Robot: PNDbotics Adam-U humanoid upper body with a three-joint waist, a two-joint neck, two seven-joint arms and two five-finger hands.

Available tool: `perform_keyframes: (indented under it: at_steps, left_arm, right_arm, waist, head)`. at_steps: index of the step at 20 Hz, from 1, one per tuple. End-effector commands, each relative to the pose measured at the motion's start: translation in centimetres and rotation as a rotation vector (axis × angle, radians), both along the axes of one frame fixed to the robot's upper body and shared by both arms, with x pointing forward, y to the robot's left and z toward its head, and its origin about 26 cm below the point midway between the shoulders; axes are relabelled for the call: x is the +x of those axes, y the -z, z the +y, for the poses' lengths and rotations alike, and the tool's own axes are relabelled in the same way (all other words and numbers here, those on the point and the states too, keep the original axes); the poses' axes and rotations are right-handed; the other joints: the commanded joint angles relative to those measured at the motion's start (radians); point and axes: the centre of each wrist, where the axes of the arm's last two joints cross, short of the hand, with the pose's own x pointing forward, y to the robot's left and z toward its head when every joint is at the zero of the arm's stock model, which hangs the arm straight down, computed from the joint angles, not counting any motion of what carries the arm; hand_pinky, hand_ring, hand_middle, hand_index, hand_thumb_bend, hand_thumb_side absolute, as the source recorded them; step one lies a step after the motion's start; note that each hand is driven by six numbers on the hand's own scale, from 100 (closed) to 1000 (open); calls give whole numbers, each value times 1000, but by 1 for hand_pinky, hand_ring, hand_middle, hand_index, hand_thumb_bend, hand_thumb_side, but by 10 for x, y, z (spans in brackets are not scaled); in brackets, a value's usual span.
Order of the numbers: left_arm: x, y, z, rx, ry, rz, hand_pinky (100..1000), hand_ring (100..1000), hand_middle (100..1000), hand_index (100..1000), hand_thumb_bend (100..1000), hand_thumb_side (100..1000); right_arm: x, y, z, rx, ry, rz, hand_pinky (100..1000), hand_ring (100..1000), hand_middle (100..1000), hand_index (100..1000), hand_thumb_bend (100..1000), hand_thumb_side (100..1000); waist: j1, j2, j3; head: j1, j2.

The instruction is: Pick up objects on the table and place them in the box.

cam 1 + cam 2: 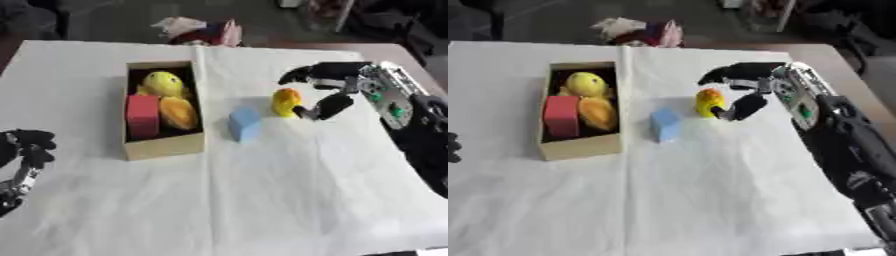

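Beside yellow toy (285, 102), right hand (328, 87) spread (thumb in front of it)

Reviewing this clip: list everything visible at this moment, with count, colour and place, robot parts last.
box: one, tan cardboard, open, left of table centre
yellow round toy: one, in the box's far end
red block: one, in the box, left side
orange-yellow toy: one, in the box beside the red block
blue block: one, light blue, on the cloth right of the box
yellow-orange toy: one, on the cloth right of the blue block
white cloth: one, covering the table
bundle of items: white, red and pink, beyond the table's far edge
right hand: black, fingers spread beside the yellow-orange toy
left hand: black, lower left edge, idle
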Motion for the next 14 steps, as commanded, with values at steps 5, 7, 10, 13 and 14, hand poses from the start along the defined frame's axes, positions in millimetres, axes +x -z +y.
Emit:
perform_keyframes:
  at_steps: [5,7,10,13,14]
  left_arm:
    - [0,-6,2,10,4,-17,782,610,625,772,100,650]
    - [0,-6,2,9,5,-18,782,610,625,772,100,650]
    - [0,-6,2,9,8,-16,782,610,626,772,100,650]
    - [0,-6,2,9,8,-16,782,610,626,772,100,649]
    - [0,-6,2,9,8,-15,782,610,626,772,100,649]
  right_arm:
    - [11,2,2,-100,85,-109,890,950,974,1000,271,452]
    - [13,11,3,-125,84,-95,882,934,957,994,282,430]
    - [15,21,3,-160,90,-80,835,854,861,948,245,346]
    - [17,27,3,-166,113,-111,775,753,737,854,234,236]
    - [17,27,3,-158,122,-135,731,661,614,770,211,156]
  waist:
    - [9,-15,3]
    - [9,-15,4]
    - [10,-16,3]
    - [11,-17,3]
    - [12,-18,3]
  head:
    - [-10,5]
    - [-11,5]
    - [-13,5]
    - [-15,4]
    - [-15,4]
